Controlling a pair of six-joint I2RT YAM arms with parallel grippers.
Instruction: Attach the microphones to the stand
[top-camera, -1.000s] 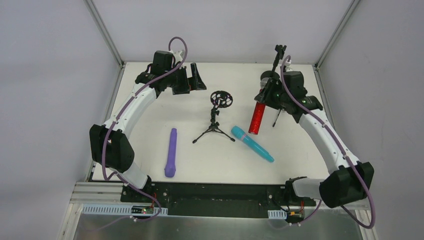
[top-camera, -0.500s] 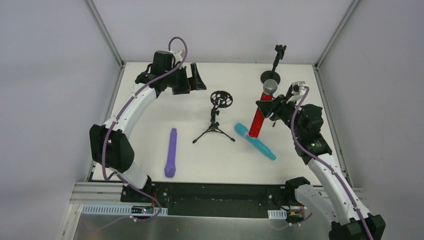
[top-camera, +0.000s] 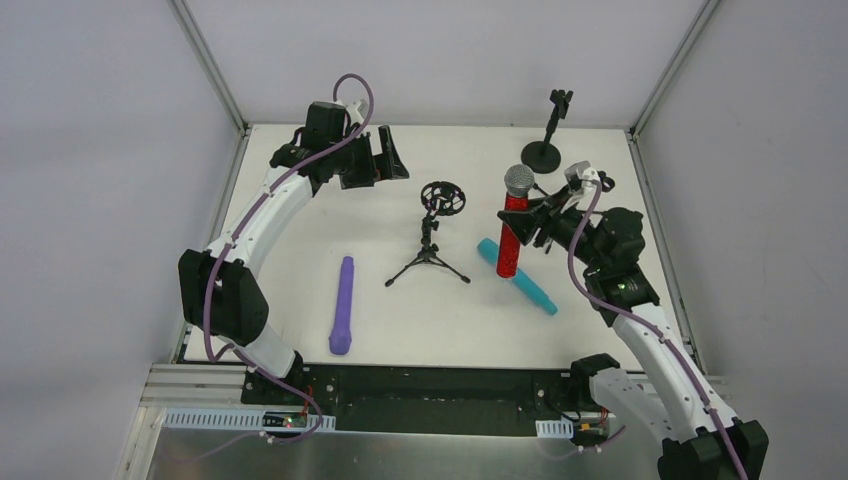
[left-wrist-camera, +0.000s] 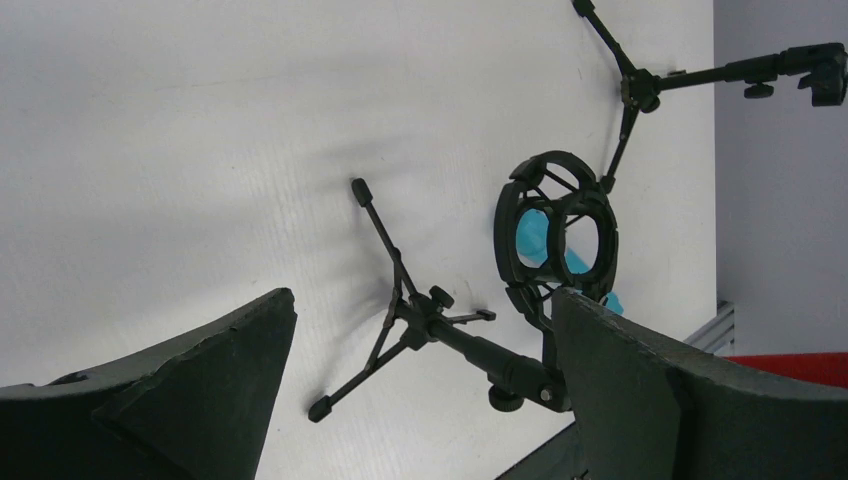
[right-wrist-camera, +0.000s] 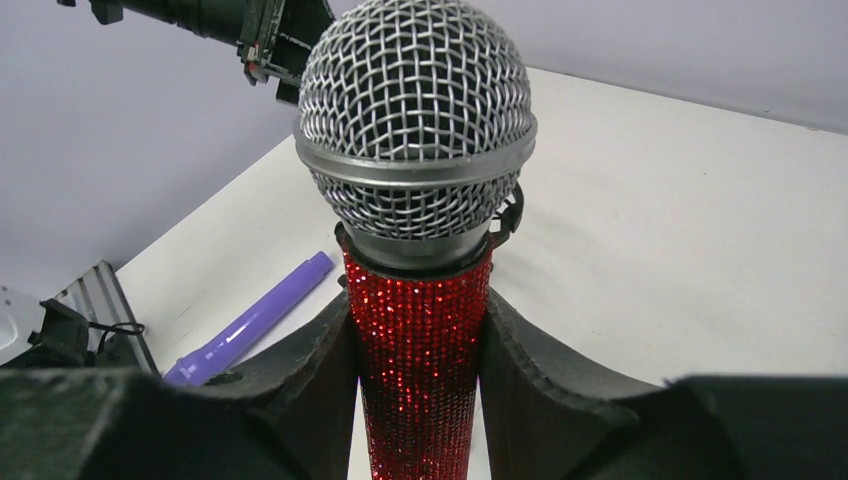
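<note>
My right gripper (top-camera: 527, 228) is shut on the red microphone (top-camera: 511, 235), gripping its glittery body (right-wrist-camera: 420, 350) just below the grey mesh head (right-wrist-camera: 415, 130). It holds it roughly upright, with the lower end over the head of the cyan microphone (top-camera: 520, 282), which lies on the table. The purple microphone (top-camera: 343, 305) lies flat at the left front. A black tripod stand (top-camera: 430, 250) with a ring mount (top-camera: 443, 198) stands mid-table, left of the red microphone. My left gripper (top-camera: 385, 162) hangs open at the back left, and in its wrist view (left-wrist-camera: 422, 300) it faces the ring (left-wrist-camera: 556, 240).
A second black stand (top-camera: 545, 135) with a round base and a clip on top stands at the back right. Grey walls with metal corner posts enclose the white table (top-camera: 300, 250).
The right arm pulled back from the back-right stand and moved the red microphone left toward the tripod, tipping it more upright. The cyan microphone shifted slightly right. The left arm stayed still.
</note>
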